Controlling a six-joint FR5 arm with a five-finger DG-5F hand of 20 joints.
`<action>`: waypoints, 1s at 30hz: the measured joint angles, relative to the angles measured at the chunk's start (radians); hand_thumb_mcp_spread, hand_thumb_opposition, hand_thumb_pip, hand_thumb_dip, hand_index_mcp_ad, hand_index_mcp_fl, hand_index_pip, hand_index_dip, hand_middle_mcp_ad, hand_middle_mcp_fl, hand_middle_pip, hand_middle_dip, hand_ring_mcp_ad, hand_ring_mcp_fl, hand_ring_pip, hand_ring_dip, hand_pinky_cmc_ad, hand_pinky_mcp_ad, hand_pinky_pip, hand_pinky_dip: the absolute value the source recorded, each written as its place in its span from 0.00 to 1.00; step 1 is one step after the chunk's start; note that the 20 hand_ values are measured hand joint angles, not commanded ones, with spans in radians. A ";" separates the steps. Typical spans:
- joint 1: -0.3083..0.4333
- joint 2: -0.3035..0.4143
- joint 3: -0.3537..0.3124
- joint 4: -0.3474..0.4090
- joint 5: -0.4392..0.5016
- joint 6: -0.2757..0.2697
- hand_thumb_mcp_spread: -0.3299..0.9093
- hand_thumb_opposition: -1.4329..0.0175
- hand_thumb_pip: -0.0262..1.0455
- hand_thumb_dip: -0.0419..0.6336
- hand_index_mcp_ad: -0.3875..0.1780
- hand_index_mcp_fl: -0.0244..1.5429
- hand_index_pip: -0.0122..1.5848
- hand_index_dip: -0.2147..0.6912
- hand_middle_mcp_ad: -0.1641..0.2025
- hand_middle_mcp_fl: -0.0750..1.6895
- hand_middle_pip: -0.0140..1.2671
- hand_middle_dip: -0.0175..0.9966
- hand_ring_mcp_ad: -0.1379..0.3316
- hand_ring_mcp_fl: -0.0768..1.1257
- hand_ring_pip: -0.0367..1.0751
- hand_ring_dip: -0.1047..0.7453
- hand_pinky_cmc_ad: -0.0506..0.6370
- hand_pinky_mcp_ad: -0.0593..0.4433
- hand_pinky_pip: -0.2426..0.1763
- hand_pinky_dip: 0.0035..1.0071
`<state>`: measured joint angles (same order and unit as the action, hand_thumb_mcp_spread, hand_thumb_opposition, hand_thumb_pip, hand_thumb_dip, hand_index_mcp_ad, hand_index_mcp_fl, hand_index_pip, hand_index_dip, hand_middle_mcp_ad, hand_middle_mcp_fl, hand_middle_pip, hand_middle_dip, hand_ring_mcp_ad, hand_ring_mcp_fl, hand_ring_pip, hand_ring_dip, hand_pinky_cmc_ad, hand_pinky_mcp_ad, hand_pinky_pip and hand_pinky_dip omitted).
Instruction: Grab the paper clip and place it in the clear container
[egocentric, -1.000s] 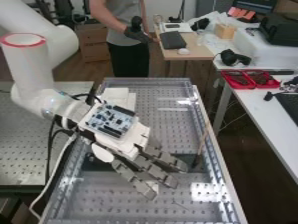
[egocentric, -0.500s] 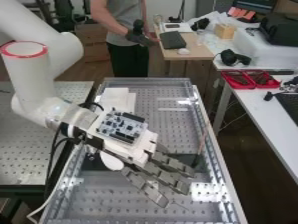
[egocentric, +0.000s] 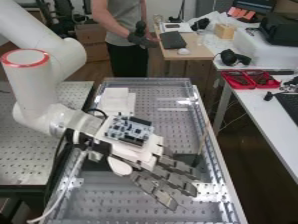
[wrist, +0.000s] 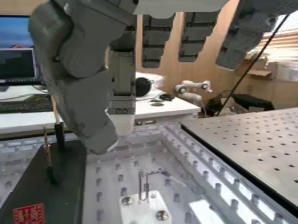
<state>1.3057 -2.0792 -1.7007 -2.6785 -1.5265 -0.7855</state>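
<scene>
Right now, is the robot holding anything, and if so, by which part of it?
Nothing is held: the fingers are extended, with no object between them.

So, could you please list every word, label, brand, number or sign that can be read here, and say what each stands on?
No text can be read for certain, so I quote none.
Red label on the dark plate: its marks are too small to read.
Circuit board on the back of the hand: any print is too small.
Keyboard on the desk: key letters are too small.
</scene>
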 joint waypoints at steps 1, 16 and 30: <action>-0.001 -0.002 0.003 -0.002 -0.004 -0.003 0.70 0.39 0.52 0.44 0.44 0.28 0.85 0.43 0.35 0.07 0.11 0.17 0.48 0.06 0.13 0.19 0.50 0.58 0.55 0.14; -0.039 -0.037 0.034 -0.019 -0.067 -0.048 0.70 0.39 0.52 0.44 0.42 0.29 0.88 0.43 0.35 0.09 0.11 0.17 0.48 0.07 0.13 0.19 0.50 0.58 0.55 0.14; -0.052 -0.062 0.056 -0.035 -0.099 -0.052 0.70 0.39 0.53 0.47 0.42 0.27 0.85 0.42 0.34 0.09 0.11 0.17 0.48 0.07 0.13 0.19 0.50 0.58 0.59 0.14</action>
<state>1.2535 -2.1417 -1.6449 -2.7139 -1.6255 -0.8372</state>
